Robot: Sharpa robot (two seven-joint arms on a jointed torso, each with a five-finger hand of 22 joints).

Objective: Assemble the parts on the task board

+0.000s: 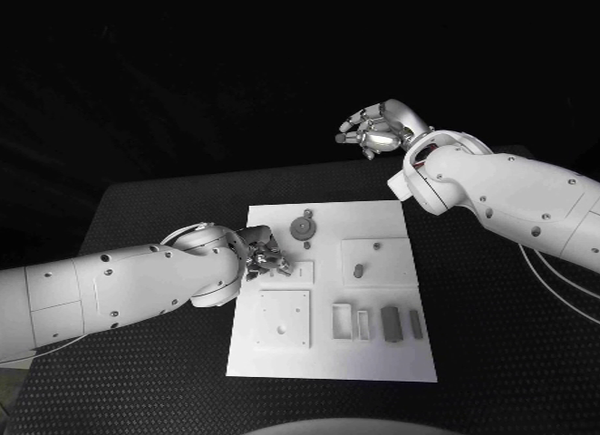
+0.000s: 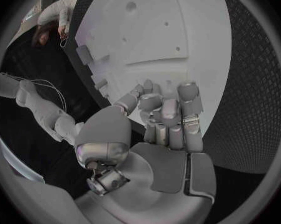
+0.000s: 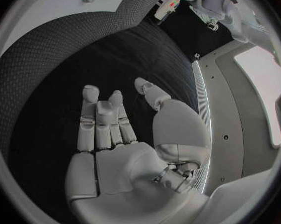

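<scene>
The white task board lies in the middle of the black table. On it are a round grey part, a small grey part on a raised square, and two upright grey parts near the front. My left hand rests at the board's left edge with its fingers curled in. In the left wrist view, that hand hangs over the board, and it seems to hold a small part. My right hand is raised beyond the table's far edge. Its fingers are partly curled and hold nothing.
A raised square plate and a row of slots take up the board's near half. White cables trail over the table on the right. Black mat surrounds the board on every side.
</scene>
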